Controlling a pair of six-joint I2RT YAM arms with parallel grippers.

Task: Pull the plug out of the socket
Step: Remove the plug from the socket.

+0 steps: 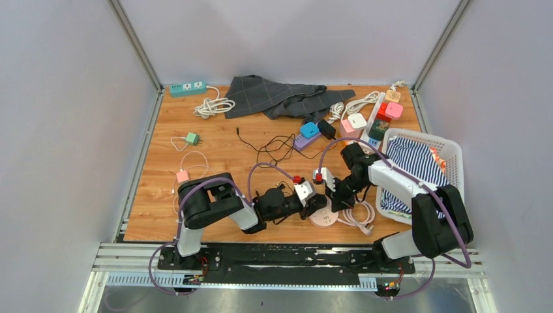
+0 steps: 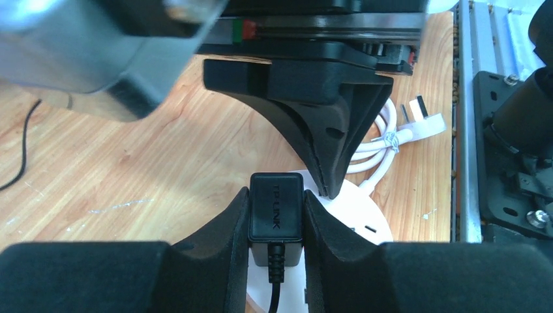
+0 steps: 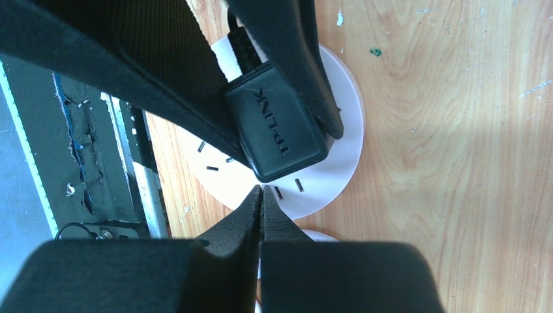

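Plug (image 2: 276, 210): black block marked TP-LINK, with a black cord leaving its back end. It stands on the round white socket (image 2: 368, 218) at lower centre of the overhead view, just ahead of the arm bases; whether its pins are seated is hidden. Left gripper (image 1: 318, 205): reaches in from the left, jaws clamped on the plug, one finger (image 2: 218, 228) against each side face. Right gripper (image 3: 262, 199): comes in from the right, jaws pressed together with nothing between them, tips down on the socket face just beside the plug. White cable (image 2: 385, 140): coiled and tied, pronged end showing, lying on the wooden table (image 1: 222, 147) just right of the socket. White basket (image 1: 455, 151): right edge of the overhead view, holding a blue-striped cloth (image 1: 417, 163). Grey checked cloth (image 1: 270, 94): top centre. Teal power strip (image 1: 188, 87): upper left corner of the table, with a white cord bundle (image 1: 213, 105) beside it. White power strip (image 1: 376, 111): upper right, carrying pink and red cube adapters (image 1: 393, 109). Thin black wire (image 1: 274, 147): centre of the table.
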